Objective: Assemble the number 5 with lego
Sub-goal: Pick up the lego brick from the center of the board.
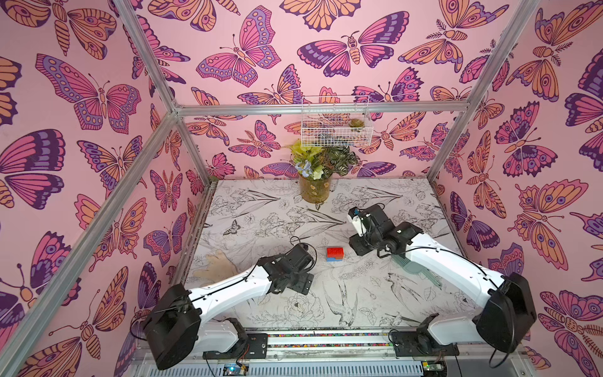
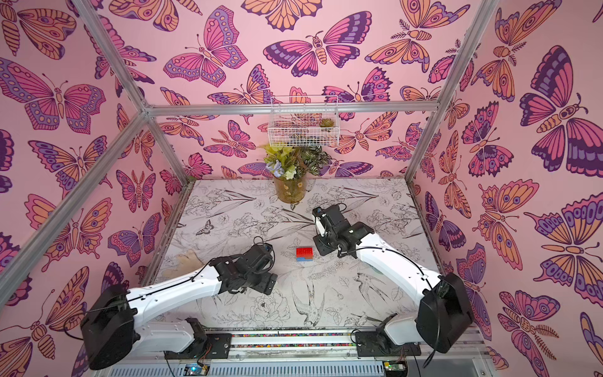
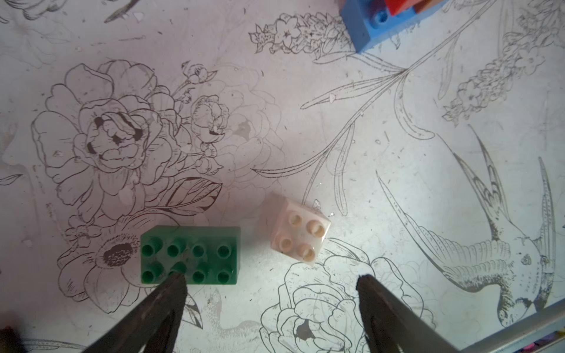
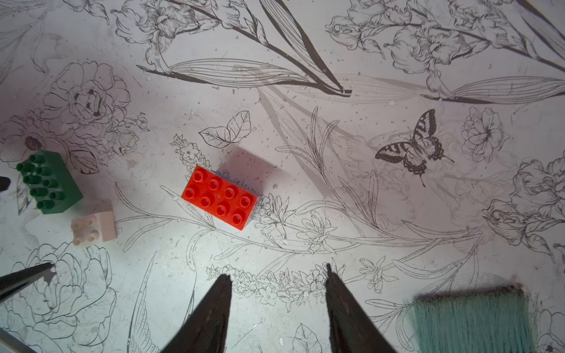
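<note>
The left hand (image 3: 272, 276) hangs low over the counter (image 3: 397, 183) with its jaws apart and nothing between them. One fingertip overlaps the near edge of the green brick (image 3: 189, 255) in the left wrist view, and whether it touches cannot be told. The white brick (image 3: 299, 232) lies just beside the green one, studs up and turned at an angle, in front of the gap between the jaws. Both bricks are loose, so the number 5 is judged about half built, and the white square piece is probably the next one needed. Farther out, near the middle of the counter, stands the partial figure. The red brick (image 4: 220, 197) sits on top as the middle bar, the orange brick (image 1: 339, 258) is under one end as the riser, and the blue brick (image 3: 367, 27) is at the base. This stack stands free, well apart from both loose bricks. Beyond it the right hand (image 4: 277, 272) looks down on the red studs, its jaws partly apart and empty, apparently held clear to leave access. A teal-bristled brush (image 4: 470, 318) lies beside that hand. At the far edge stands a vase of flowers (image 1: 315, 189), clear of the work.
</note>
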Controlling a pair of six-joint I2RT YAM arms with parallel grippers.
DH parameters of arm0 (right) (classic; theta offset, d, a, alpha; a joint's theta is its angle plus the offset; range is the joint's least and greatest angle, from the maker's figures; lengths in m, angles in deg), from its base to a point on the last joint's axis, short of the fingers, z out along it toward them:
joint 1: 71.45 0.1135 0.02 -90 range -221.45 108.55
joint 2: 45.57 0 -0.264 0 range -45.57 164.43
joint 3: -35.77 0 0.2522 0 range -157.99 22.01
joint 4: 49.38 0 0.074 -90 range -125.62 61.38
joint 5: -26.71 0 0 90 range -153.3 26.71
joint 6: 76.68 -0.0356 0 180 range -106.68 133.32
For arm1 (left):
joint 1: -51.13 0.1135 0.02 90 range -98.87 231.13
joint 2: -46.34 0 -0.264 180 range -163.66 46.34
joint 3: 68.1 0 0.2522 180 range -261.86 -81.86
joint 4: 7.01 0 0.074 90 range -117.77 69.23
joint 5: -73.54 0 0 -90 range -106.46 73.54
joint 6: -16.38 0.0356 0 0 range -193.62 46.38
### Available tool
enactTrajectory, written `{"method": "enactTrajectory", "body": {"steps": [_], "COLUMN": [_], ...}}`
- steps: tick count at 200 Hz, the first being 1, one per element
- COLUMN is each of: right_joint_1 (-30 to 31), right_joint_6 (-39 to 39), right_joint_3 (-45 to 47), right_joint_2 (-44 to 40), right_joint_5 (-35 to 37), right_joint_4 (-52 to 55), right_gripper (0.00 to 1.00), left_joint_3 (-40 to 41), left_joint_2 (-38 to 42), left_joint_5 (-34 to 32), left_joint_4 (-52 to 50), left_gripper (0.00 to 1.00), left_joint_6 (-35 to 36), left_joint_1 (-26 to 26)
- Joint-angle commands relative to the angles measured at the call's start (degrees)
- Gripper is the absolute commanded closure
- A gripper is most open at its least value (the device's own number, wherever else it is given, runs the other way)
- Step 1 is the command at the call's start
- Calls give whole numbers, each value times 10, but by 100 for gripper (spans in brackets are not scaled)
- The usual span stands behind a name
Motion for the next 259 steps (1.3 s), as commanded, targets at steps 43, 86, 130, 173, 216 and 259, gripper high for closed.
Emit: {"method": "enactTrajectory", "body": {"steps": [43, 86, 130, 173, 216, 259], "right_joint_1": [-20, -30, -34, -37, -39, -45], "right_joint_6": [-25, -23, -18, -14, -12, -20], "right_joint_3": [23, 27, 27, 27, 27, 28], "right_joint_2": [-30, -32, -29, -27, -25, -17], "right_joint_5": [-2, -5, -5, -6, -8, -24], "right_joint_4": [-4, 0, 0, 2, 4, 2], "right_gripper": [47, 47, 47, 47, 48, 48], "left_joint_3": [-59, -78, -80, -85, -98, -103], "left_joint_2": [-85, -131, -146, -161, -178, -185], "left_joint_5": [26, 46, 49, 58, 48, 50], "left_joint_4": [-26, -43, -51, -53, -66, -71], "left_gripper": [36, 46, 53, 54, 51, 60], "left_joint_6": [39, 36, 29, 27, 27, 23], "left_joint_1": [-3, -3, -3, -3, -5, -5]}}
